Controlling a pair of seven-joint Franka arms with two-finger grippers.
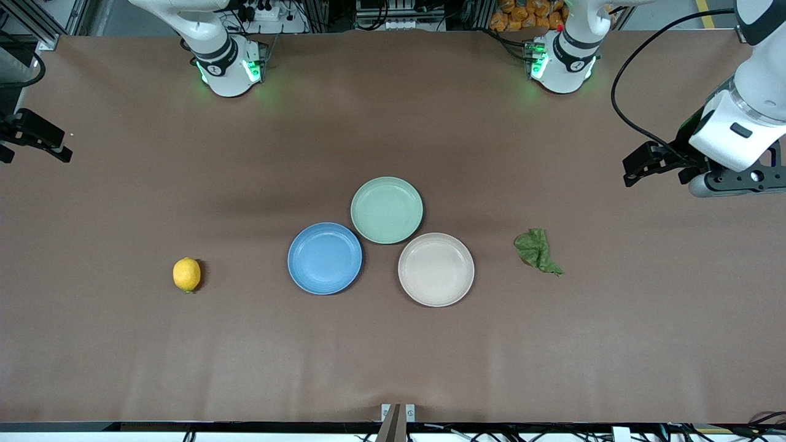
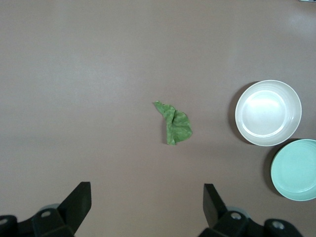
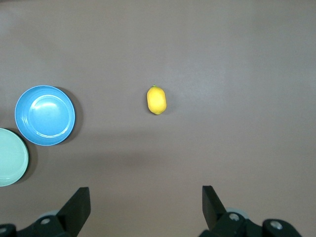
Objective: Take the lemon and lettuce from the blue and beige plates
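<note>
The yellow lemon point(image 1: 186, 274) lies on the bare table toward the right arm's end, apart from the empty blue plate point(image 1: 324, 258). The dark green lettuce point(image 1: 538, 251) lies on the table toward the left arm's end, apart from the empty beige plate point(image 1: 436, 269). My left gripper point(image 1: 642, 167) is open and empty, held high over the table at the left arm's end. Its wrist view shows the gripper point(image 2: 146, 193), the lettuce point(image 2: 175, 124) and the beige plate point(image 2: 268, 112). My right gripper point(image 1: 34, 142) is open and empty, high at the right arm's end. Its wrist view shows the gripper point(image 3: 145, 193), the lemon point(image 3: 156, 99) and the blue plate point(image 3: 45, 115).
An empty pale mint-green plate point(image 1: 386, 210) sits farther from the front camera, touching both other plates. It also shows in the left wrist view point(image 2: 296, 169) and in the right wrist view point(image 3: 11, 157). The brown table point(image 1: 393, 356) stretches wide around the plates.
</note>
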